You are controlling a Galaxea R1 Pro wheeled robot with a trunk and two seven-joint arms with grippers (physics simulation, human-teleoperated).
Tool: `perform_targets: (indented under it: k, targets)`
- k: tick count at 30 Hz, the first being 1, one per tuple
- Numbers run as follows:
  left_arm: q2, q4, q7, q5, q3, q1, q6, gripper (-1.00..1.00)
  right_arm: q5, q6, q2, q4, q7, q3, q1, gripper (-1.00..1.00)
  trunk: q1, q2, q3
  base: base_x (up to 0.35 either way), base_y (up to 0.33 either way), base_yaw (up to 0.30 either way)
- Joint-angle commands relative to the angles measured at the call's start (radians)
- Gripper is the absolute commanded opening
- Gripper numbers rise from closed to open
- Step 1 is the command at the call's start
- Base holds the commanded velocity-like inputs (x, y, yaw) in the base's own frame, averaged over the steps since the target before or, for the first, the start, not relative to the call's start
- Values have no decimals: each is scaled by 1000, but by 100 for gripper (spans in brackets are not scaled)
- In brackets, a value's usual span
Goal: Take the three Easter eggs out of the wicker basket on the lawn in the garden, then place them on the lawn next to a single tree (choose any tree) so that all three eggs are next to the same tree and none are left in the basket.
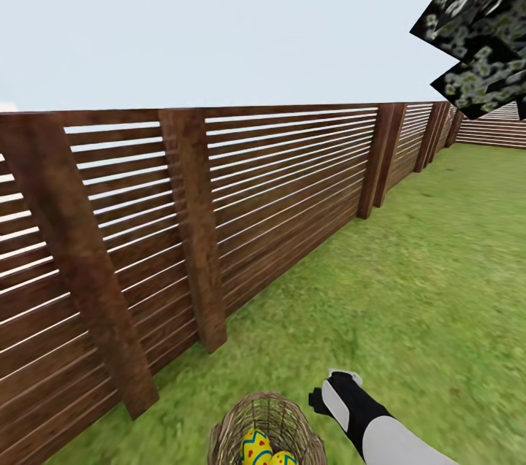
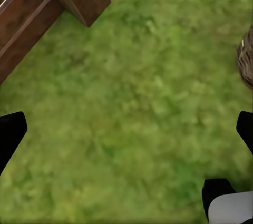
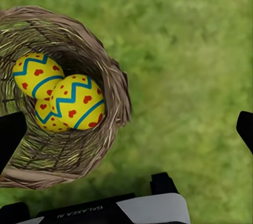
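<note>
The basket (image 3: 68, 103) sits on the lawn (image 1: 409, 290) just before the robot, all three eggs (image 3: 76, 103) nested inside. The right gripper (image 3: 126, 129) hangs above, fingers apart, seemingly lining up a grab. The left gripper (image 2: 126, 129), also apart, hovers over grass. Beyond: fence (image 1: 219, 217), tree foliage (image 1: 482, 27).

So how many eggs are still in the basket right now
3, all inside the wicker basket: one egg toward the back, one egg on top in front, and one egg tucked partly under both.
</note>
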Motion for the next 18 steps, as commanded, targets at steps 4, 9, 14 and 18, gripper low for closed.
perform_targets:
  k: [4, 9, 14, 18]
  targets:
    - [2, 0, -6, 10, 2, 0, 1, 100, -9, -6, 2, 4, -6, 5, 0, 100, 16, -29, -14, 0, 0, 0]
    - [4, -1, -6, 11, 2, 0, 1, 100, -9, -31, 5, 6, -6, 7, 0, 100, 35, -64, -30, 0, 0, 0]
    - [5, -1, -6, 10, 2, 0, 3, 100, -9, -43, 6, 8, -6, 12, 0, 100, 54, -99, -45, 0, 0, 0]
    - [5, -1, -6, 11, 2, 0, 11, 100, -9, -77, 6, 30, -5, 18, 0, 100, 69, -127, -58, 0, 0, 0]
